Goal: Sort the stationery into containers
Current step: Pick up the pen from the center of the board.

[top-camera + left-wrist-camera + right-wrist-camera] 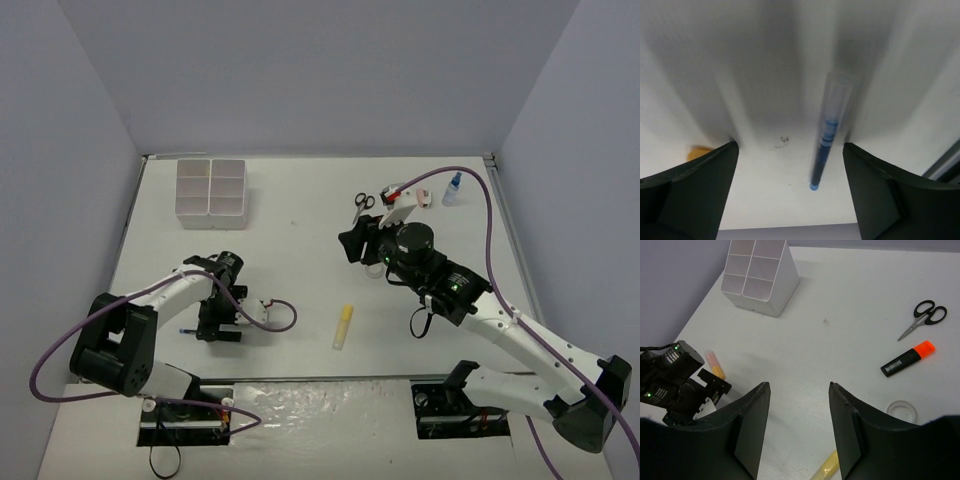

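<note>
The white six-compartment tray (211, 190) stands at the far left and also shows in the right wrist view (761, 277). My left gripper (790, 146) is open, low over the table, with a blue pen with a clear cap (827, 135) lying between its jaws, untouched. In the top view it is at the near left (217, 330). My right gripper (799, 386) is open and empty, raised over mid-table (355, 240). Scissors (922, 317), the orange-black marker (907, 359), the tape ring (902, 410) and the yellow stick (825, 470) lie on the table. The pencil is not visible.
A pink and orange piece (714, 364) lies beside the left arm (675, 380). A blue-capped bottle (453, 188) stands at the far right. The yellow stick (343, 326) lies near the front edge. Grey walls close in the table on three sides.
</note>
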Robot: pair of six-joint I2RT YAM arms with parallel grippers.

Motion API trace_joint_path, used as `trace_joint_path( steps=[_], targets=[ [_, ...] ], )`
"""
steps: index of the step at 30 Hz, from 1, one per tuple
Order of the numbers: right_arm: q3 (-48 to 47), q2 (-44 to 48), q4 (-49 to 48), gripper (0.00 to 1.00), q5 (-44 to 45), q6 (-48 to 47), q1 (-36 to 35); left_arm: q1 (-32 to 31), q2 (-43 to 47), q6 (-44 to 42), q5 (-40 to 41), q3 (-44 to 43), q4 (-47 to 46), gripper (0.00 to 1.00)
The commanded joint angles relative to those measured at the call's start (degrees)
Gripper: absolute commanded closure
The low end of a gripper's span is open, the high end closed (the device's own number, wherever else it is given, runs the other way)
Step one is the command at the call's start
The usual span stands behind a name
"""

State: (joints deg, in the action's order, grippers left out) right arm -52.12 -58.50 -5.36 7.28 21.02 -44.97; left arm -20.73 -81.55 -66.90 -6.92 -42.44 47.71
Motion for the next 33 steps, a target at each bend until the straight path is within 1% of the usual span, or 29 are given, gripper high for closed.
trace_joint_path(
  steps=[1,4,6,9,11,12,16,20,25,29,33],
  targets=[
    [-0.96,0.33,-3.69,0.53,1.95,-0.22,0.52,-0.82,-2.33,-1.01,2.15,0.93,-5.18,0.21],
    [-0.68,0.88,-3.69,0.53,2.35,-0.74,0.96,-0.99,-2.94,-1.79,2.83,3.31,-6.94,0.31],
    [-0.53,1.11,-3.68,0.53,2.68,-0.92,1.18,-1.06,-3.13,-1.51,1.98,3.76,-7.57,0.42],
    [-0.64,1.01,-3.69,0.53,2.99,-1.16,1.84,-1.16,-3.81,-0.45,0.43,3.46,-7.62,0.73],
    [-0.99,0.79,-3.62,0.53,2.78,-1.24,2.19,-1.23,-4.09,0.55,-0.78,2.75,-7.41,0.96],
    [-1.18,0.53,-3.64,0.53,2.61,-1.28,2.38,-1.34,-4.05,1.22,-1.37,2.38,-7.28,1.00],
    [-1.78,-0.43,-3.61,0.53,2.29,-1.43,2.98,-1.59,-3.25,3.53,-4.26,0.91,-5.91,1.00],
    [-2.50,-1.74,-3.69,0.53,2.16,-1.60,3.59,-1.59,-2.37,5.61,-10.26,-3.28,-1.41,1.00],
    [-3.40,-2.71,-3.69,0.53,0.59,-2.03,3.96,-1.59,-2.31,8.98,-14.86,-9.15,2.38,1.00],
    [-3.39,-2.99,-3.66,0.53,-1.25,-2.83,4.97,-1.58,-2.53,13.85,-17.89,-16.01,7.49,1.00],
    [-4.53,-4.61,-3.34,0.53,-6.70,-3.99,9.63,-1.46,-2.35,19.60,-22.06,-24.81,14.43,1.00]
  ],
)
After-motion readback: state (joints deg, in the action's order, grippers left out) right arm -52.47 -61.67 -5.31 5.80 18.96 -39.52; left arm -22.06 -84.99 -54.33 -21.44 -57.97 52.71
